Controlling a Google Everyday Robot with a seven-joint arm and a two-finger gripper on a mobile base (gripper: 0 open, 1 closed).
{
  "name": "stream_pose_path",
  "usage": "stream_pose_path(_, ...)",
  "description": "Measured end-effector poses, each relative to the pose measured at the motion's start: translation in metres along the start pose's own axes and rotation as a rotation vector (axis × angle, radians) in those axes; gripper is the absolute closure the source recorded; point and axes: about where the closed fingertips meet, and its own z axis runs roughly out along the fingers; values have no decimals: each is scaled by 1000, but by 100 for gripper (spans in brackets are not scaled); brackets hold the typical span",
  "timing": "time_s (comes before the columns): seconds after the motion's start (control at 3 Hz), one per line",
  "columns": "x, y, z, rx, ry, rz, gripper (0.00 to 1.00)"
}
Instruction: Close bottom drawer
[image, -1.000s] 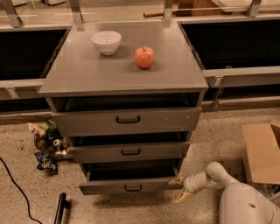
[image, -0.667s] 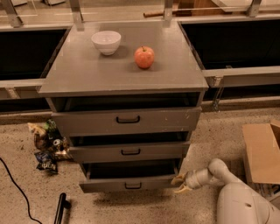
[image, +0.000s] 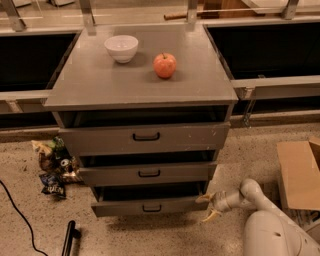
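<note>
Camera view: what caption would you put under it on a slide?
The robot's open end effector sits at the right end of the part-open bottom drawer of a grey cabinet.

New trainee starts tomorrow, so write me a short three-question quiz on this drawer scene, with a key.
1. Fill in: on the cabinet top, the apple sits to the picture's ___ of the white bowl.
2. True or false: the bottom drawer is fully shut.
3. Where is the end effector?
A. Above the apple.
B. Low down, at the right end of the bottom drawer's front, fingers apart.
C. Inside the white bowl.
Key: 1 right; 2 false; 3 B.
</note>
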Motion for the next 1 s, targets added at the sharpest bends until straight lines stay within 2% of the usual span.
stream_pose_path(0.33,1,-3,-4,15,-18,4,9)
stream_pose_path(0.67,4,-4,-7,25,-43,11,0)
stream_pose_path(1.0,-10,13,-6,-8,-110,-26,0)
